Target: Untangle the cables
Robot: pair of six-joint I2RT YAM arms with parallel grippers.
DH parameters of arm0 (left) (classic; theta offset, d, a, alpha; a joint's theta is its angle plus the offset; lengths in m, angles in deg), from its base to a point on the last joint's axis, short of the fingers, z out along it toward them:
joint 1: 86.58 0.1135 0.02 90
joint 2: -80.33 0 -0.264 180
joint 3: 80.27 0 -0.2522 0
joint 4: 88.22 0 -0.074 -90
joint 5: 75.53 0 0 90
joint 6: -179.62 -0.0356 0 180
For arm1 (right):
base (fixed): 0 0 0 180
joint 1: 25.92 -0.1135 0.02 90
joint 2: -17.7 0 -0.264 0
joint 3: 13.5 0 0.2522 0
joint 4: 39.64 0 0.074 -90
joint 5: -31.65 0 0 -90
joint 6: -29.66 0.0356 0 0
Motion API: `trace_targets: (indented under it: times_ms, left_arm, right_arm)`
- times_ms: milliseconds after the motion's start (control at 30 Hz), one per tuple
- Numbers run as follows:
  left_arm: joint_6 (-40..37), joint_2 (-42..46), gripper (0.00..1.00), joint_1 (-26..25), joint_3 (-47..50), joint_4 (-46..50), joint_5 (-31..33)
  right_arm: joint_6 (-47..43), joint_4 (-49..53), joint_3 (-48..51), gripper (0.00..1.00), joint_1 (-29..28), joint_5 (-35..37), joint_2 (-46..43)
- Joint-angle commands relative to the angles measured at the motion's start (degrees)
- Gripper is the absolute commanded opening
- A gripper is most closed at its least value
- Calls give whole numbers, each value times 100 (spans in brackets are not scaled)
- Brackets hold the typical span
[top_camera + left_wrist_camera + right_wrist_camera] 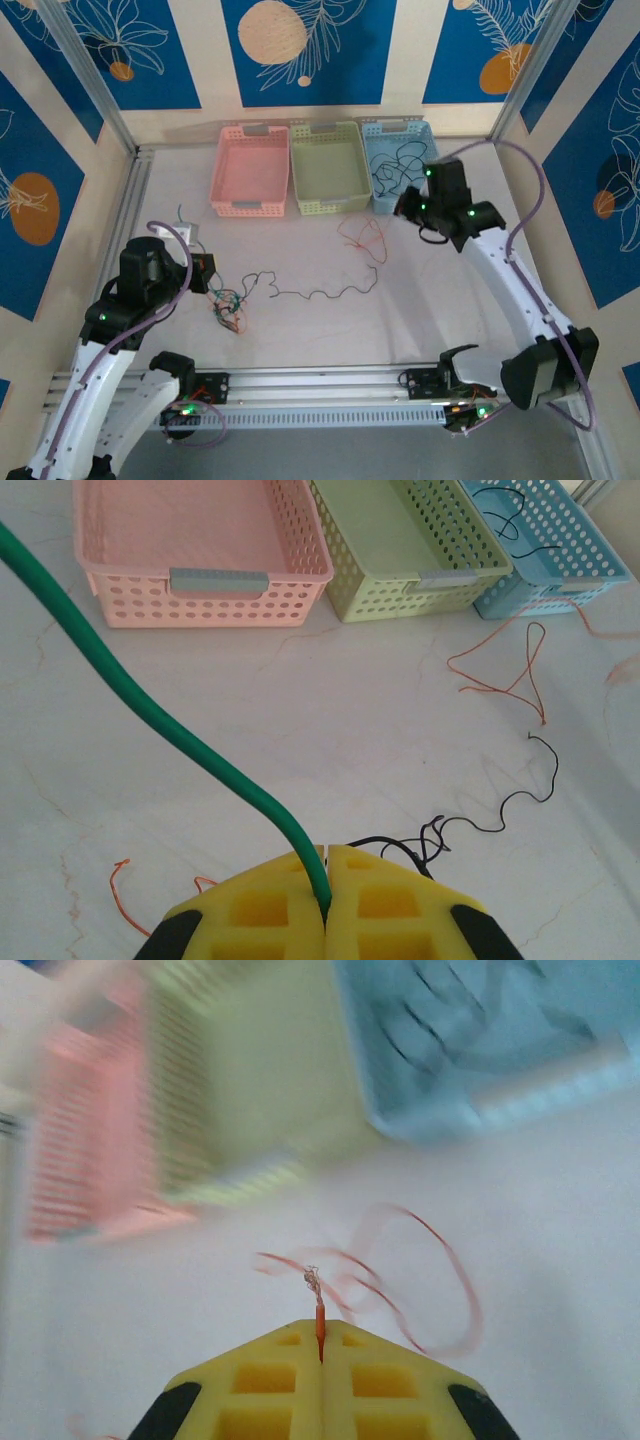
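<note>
Our left gripper (pixel 327 868) pinches a green cable (pixel 150 712), our right gripper (pixel 321 1340) an orange cable (pixel 320 1320). Black cables (pixel 500 510) lie in the blue basket (pixel 540 598), and a tangle (pixel 228 308) is left.

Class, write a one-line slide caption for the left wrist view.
Left gripper shut on a green cable, facing the pink basket, green basket and blue basket.

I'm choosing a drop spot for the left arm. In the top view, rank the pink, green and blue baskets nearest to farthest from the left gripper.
From the left gripper, shut on the green cable:
1. pink basket, left end of the row.
2. green basket, middle.
3. blue basket, right end, by the right gripper holding an orange-red cable.
</note>
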Motion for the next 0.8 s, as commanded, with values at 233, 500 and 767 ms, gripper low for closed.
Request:
trace_targets:
  times_ms: [233, 500, 767]
  left_arm:
    - [-129, 3, 0, 81, 26, -84, -91]
    - [-130, 24, 0, 81, 29, -77, -81]
    - [-133, 33, 0, 81, 24, -78, -87]
  right_arm:
    - [211, -206, 295, 14, 45, -705, 1762]
    - [151, -196, -382, 45, -280, -854, 2815]
    - [392, -170, -475, 58, -665, -166, 2900]
